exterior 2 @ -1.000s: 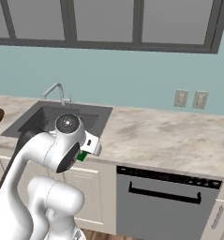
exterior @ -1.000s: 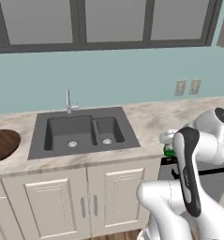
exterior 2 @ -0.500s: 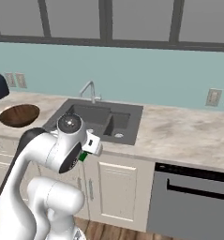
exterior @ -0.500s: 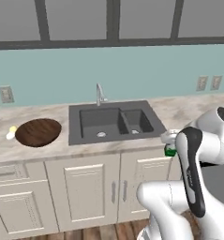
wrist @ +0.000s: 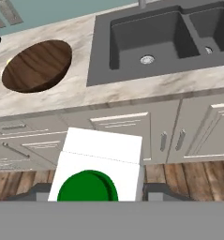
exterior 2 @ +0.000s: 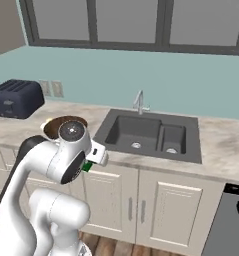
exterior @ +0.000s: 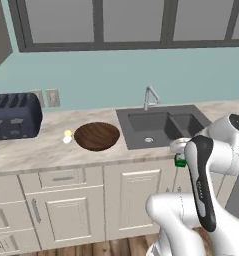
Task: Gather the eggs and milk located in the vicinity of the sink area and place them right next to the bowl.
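Observation:
My gripper [wrist: 99, 192] is shut on the milk [wrist: 101, 164], a white carton with a green cap, held in front of the lower cabinets, off the counter. A green edge of the milk [exterior: 180, 161] shows under my hand, right of the bowl and in front of the sink [exterior: 163, 127]. The dark brown wooden bowl [exterior: 96, 136] sits on the counter left of the sink. Two eggs lie just off its left side, one pale yellow [exterior: 68, 133] and one white [exterior: 66, 140]. From the right, the bowl [exterior 2: 61, 125] is half hidden behind my arm, with the milk [exterior 2: 88, 165] below it.
A dark blue toaster [exterior: 15, 116] stands at the far left against the wall. A chrome faucet [exterior: 150, 96] rises behind the sink. Cabinet doors and drawers [wrist: 118, 129] run below the counter edge, with wood floor beneath.
The base has driven left along the counter, so the whole scene slid right and the bowl, eggs and toaster came into view. The milk stays in my grip.

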